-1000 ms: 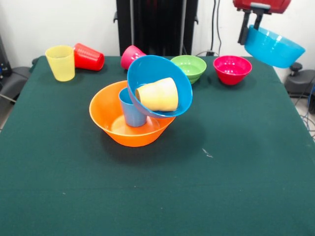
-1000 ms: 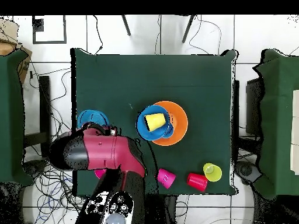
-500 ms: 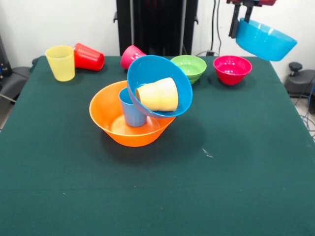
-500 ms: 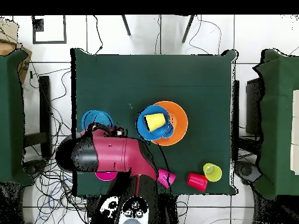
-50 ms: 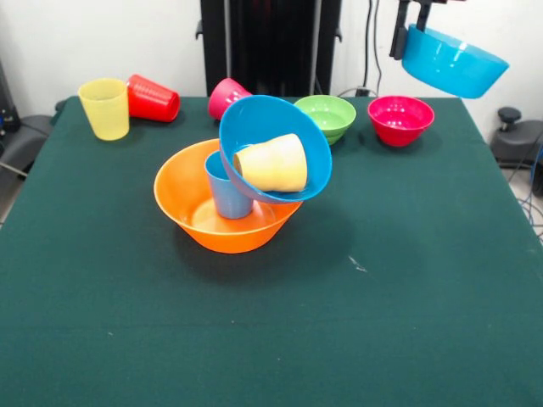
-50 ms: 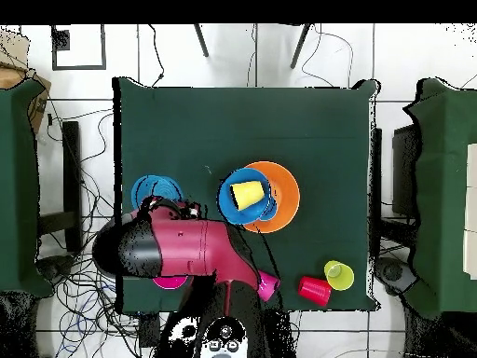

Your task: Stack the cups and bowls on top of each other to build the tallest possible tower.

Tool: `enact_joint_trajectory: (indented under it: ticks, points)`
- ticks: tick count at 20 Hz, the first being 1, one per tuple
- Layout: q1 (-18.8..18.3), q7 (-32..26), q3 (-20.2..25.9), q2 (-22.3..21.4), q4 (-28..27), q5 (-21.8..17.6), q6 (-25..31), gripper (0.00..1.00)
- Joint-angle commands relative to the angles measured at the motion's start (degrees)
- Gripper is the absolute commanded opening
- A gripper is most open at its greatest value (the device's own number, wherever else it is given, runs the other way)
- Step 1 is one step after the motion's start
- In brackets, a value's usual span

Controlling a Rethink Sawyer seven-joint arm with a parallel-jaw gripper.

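jaws of the gripper [image 5: 405, 34] are clamped on the rim of the small blue bowl [image 5: 452, 62], which hangs tilted, high above the desk's [image 5: 407, 280] corner near the magenta bowl [image 5: 400, 118]. mid-desk, the large orange bowl [image 5: 191, 208] holds the light blue cup [image 5: 226, 193], with the large blue bowl [image 5: 276, 119] tipped on it cradling the pale yellow cup [image 5: 273, 164].

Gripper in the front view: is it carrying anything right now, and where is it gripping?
Yes. The gripper holds the small blue bowl by its rim, on the side toward the table's middle, lifted clear above the table.
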Motion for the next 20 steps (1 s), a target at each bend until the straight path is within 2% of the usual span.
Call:
enact_joint_trajectory:
  ticks: [1, 5, 13, 20]
  points:
    - [-2.4, -6.5, 7.2, -0.6, 5.1, -5.4, 6.0, 0.00]
    - [-3.2, -5.8, 7.7, -0.4, 5.6, -6.2, 5.2, 0.00]
    - [-3.8, -2.8, 8.5, 2.8, 5.0, -6.8, 4.0, 0.00]
    - [-3.6, -1.9, 8.1, 5.6, 3.5, -8.8, 2.6, 0.00]
